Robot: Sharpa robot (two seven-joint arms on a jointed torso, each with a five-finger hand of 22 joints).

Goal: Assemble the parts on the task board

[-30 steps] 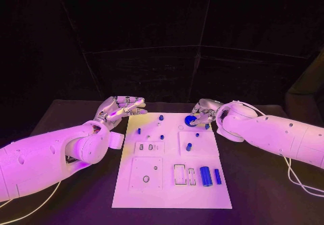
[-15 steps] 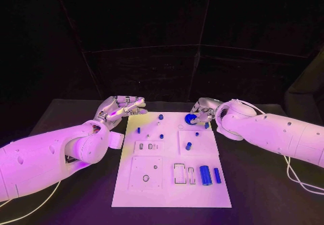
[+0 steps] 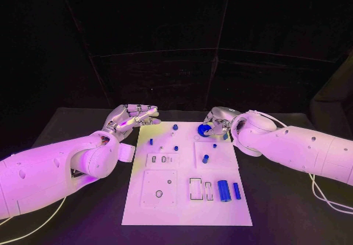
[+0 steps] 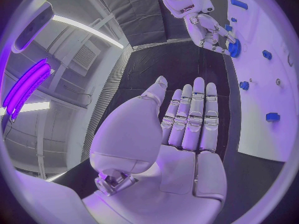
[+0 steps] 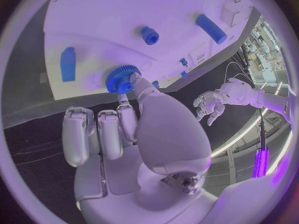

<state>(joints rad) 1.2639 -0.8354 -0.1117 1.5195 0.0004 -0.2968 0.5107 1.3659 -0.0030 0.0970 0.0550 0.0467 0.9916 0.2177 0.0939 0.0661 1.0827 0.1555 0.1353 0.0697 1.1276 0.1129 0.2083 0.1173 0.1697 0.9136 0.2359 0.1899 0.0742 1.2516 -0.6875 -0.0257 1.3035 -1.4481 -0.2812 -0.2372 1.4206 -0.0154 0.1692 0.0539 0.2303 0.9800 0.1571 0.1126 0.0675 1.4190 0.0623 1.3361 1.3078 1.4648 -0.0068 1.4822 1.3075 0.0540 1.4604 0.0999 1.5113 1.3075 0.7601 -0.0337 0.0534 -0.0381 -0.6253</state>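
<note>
The white task board (image 3: 184, 206) lies in the middle of the black table. My right hand (image 3: 218, 121) hovers over the board's far right corner and pinches a blue gear (image 3: 204, 129) between thumb and a finger; the right wrist view shows the gear (image 5: 121, 79) at the fingertips, just above the board (image 5: 112, 15). My left hand (image 3: 133, 118) floats beside the far left corner with straight, spread fingers and an empty palm (image 4: 187, 134). Small blue pegs (image 3: 176, 127) stand on the far half, and a short blue peg (image 3: 206, 158) stands mid-board.
A thick blue cylinder (image 3: 223, 191) and a thinner blue bar (image 3: 236, 191) lie at the board's near right, beside rectangular slots (image 3: 196, 189). A square plate with a hole (image 3: 159, 194) sits near left. Bare black table surrounds the board.
My right hand has carried the blue gear slightly left and farther along the board's far edge. The left hand has stayed where it was.
</note>
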